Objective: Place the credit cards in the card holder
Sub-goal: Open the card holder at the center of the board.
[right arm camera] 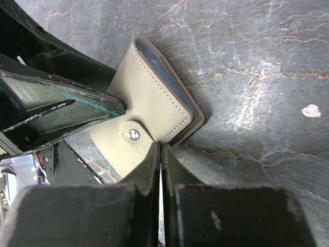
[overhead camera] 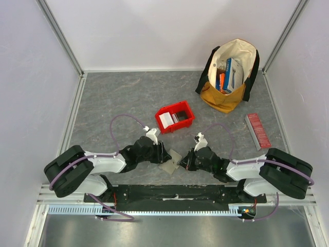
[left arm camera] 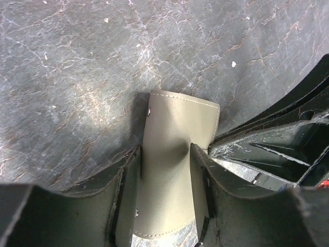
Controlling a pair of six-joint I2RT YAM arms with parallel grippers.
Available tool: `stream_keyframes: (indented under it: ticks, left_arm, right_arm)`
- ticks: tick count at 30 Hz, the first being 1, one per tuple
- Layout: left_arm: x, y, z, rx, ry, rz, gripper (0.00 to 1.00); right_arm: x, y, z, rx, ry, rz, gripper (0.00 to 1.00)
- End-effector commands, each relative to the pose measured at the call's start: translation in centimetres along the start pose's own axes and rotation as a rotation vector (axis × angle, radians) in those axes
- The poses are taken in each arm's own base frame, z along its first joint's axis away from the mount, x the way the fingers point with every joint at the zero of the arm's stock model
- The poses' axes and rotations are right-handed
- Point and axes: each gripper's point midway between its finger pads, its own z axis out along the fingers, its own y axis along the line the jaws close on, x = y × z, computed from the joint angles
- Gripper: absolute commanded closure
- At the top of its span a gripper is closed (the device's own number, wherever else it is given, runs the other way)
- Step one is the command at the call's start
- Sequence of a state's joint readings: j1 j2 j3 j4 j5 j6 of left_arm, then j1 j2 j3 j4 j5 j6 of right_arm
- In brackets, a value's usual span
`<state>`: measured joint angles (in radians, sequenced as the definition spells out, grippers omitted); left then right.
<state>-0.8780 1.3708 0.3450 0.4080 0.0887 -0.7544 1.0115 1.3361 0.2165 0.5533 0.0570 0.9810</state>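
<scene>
Squarely between both claws, the card holder lies on the grey table.
Left gripper is open around the olive wallet at its middle. Right gripper is pinched nearly closed at the wallet's edge beside the snap tab; whether it grips anything is unclear. The pockets are hidden. White credit cards sit apart in the red bin, too small to count.
</scene>
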Motion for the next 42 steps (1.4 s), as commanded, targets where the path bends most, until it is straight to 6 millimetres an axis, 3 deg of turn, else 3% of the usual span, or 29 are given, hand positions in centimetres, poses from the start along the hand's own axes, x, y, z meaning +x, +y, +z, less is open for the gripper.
stream_keyframes:
  ticks: [1, 5, 11, 17, 20, 21, 22, 24, 26, 29, 37, 42]
  left_arm:
    - [2.3, 0.7, -0.8, -0.015, 0.085, 0.003, 0.46]
    - [1.4, 1.1, -1.3, -0.015, 0.053, 0.007, 0.30]
    - [0.7, 1.8, -1.8, 0.030, 0.029, 0.004, 0.25]
    - [0.8, 0.7, -1.7, 0.173, 0.031, -0.019, 0.23]
    - [1.4, 0.5, -1.2, 0.203, 0.064, -0.036, 0.23]
    - [1.6, 0.5, -1.1, 0.208, 0.070, -0.044, 0.24]
    - [1.9, 0.4, -1.1, 0.218, 0.079, -0.049, 0.24]
    - [2.3, 0.4, -1.0, 0.230, 0.095, -0.061, 0.26]
    - [2.9, 0.7, -1.0, 0.225, 0.111, -0.070, 0.29]
    - [3.4, 1.4, -1.0, 0.202, 0.122, -0.083, 0.35]
    - [3.7, 0.9, -0.9, 0.231, 0.139, -0.083, 0.48]
    - [3.1, -0.4, -0.9, 0.298, 0.126, -0.097, 0.57]
  right_arm:
    - [-0.2, 2.7, -0.5, -0.137, -0.014, -0.038, 1.00]
    - [-0.4, 2.8, -1.2, -0.167, -0.036, -0.074, 1.00]
    - [-0.9, 2.7, -2.4, -0.197, -0.078, -0.186, 1.00]
    - [-0.9, 3.0, -2.8, -0.223, -0.074, -0.274, 1.00]
    - [-0.8, 1.7, -2.1, -0.144, -0.061, -0.258, 1.00]
    - [-0.8, 1.3, -1.9, -0.119, -0.058, -0.235, 0.96]
    - [-0.8, 0.6, -1.7, -0.069, -0.053, -0.191, 0.79]
    - [-0.3, 0.0, -1.6, -0.042, -0.029, -0.145, 0.69]
    - [-0.2, 0.0, -1.9, -0.044, -0.040, -0.065, 0.51]
    - [-0.1, -0.5, -2.0, -0.003, -0.034, 0.017, 0.42]
    - [1.3, 0.1, -0.8, -0.030, 0.038, 0.061, 0.41]
    - [1.6, 0.3, 0.2, -0.053, 0.037, 0.082, 0.50]
